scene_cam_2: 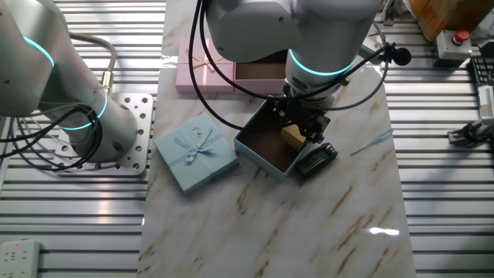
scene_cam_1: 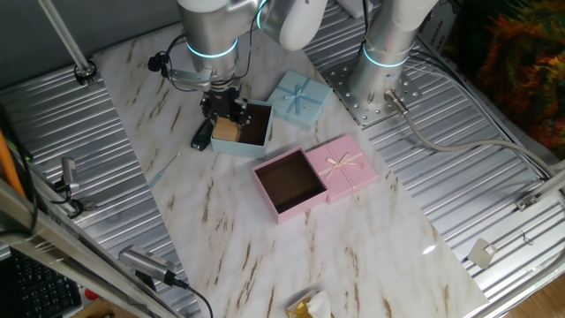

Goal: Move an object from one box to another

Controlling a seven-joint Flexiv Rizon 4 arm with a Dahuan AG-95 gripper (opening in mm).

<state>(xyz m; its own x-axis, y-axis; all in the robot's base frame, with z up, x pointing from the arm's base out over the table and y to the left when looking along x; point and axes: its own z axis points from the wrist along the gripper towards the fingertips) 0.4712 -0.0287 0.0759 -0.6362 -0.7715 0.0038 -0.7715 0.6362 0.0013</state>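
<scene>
Crumpled yellowish wrapping (scene_cam_1: pixel 309 306) lies at the near edge of the marble-patterned table (scene_cam_1: pixel 371 256), well apart from everything that matters. Farther in sits the pink box tray (scene_cam_1: pixel 290 185), its dark brown interior bare, with its pink lid (scene_cam_1: pixel 346 167) touching it on one side. Beyond that stands the light blue box tray (scene_cam_1: pixel 252 132), its blue lid (scene_cam_1: pixel 298 96) just beside it. The pincer (scene_cam_1: pixel 226 117) hangs down into the near corner of the blue tray, and the small wooden cube (scene_cam_2: pixel 292 137) sits directly under it, between the fingertips, inside the tray walls. From these views I cannot tell for certain whether the fingers press on the cube or have parted from it; they stand close to its sides, and the cube appears to rest on or just above the tray floor. A flat black item (scene_cam_2: pixel 316 160) lies on the table just outside the blue tray, touching or nearly touching its wall below the pincer. Since the cube is square, no long axis governs the grip; it lies straight below the pincer, so the move ahead looks purely vertical: let go if needed, then lift clear of the tray rim without catching the wall or the black item.
</scene>
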